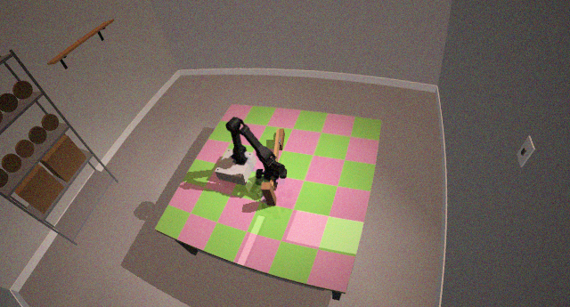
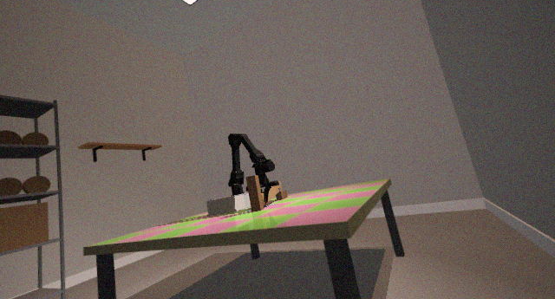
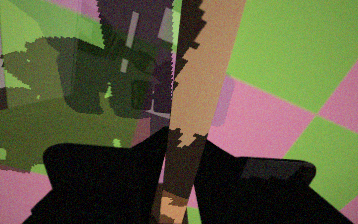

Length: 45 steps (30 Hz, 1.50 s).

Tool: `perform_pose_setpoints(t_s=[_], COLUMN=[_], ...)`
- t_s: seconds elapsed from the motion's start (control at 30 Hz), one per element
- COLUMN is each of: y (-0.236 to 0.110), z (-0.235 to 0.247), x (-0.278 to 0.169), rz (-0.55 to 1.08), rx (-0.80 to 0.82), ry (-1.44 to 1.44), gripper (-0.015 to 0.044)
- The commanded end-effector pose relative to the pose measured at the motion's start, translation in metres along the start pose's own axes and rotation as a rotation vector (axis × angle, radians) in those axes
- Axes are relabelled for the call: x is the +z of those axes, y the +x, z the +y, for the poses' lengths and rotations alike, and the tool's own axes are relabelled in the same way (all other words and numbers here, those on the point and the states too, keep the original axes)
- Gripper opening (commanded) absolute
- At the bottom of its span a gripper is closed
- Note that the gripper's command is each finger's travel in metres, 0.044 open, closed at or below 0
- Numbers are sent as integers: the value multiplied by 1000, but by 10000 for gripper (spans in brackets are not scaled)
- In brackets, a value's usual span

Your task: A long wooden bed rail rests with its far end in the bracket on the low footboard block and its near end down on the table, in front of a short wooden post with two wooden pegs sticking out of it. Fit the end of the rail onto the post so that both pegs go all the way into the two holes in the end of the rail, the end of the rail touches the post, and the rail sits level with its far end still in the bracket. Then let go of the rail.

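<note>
The long wooden rail [image 1: 278, 148] [image 3: 201, 85] runs away from me over the pink and green checkered table [image 1: 312, 262] [image 2: 269, 235]. Its far end [image 1: 280, 134] is at the footboard block, which I cannot tell apart from the rail. The short wooden post [image 1: 269, 195] [image 2: 255, 193] stands upright at the rail's near end. Its pegs are hidden. My gripper [image 1: 271, 175] [image 2: 265, 183] [image 3: 177, 131] is shut on the rail near its near end, just behind the post, with one black finger on each side. I cannot tell whether the rail's end touches the post.
The arm's white base block [image 1: 234, 170] [image 2: 226, 204] stands on the table left of the rail. A metal shelf rack [image 1: 31, 156] [image 2: 26, 186] with boxes stands off the table at the far left. A wall shelf [image 1: 80, 42] [image 2: 119, 146] hangs behind.
</note>
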<state>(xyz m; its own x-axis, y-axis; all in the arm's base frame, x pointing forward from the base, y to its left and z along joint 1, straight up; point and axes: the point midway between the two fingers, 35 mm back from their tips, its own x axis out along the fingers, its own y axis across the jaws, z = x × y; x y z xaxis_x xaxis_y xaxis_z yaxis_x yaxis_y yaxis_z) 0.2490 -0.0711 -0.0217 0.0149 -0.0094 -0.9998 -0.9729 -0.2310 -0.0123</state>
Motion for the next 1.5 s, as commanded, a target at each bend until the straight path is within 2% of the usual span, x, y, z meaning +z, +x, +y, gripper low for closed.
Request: perform_pose_setpoints(t_s=[0.0, 1.47], y=[-3, -25], z=[0, -1], x=[1, 1], rz=[-6, -6], rx=[-2, -2], ry=[-2, -2], gripper=[0, 0])
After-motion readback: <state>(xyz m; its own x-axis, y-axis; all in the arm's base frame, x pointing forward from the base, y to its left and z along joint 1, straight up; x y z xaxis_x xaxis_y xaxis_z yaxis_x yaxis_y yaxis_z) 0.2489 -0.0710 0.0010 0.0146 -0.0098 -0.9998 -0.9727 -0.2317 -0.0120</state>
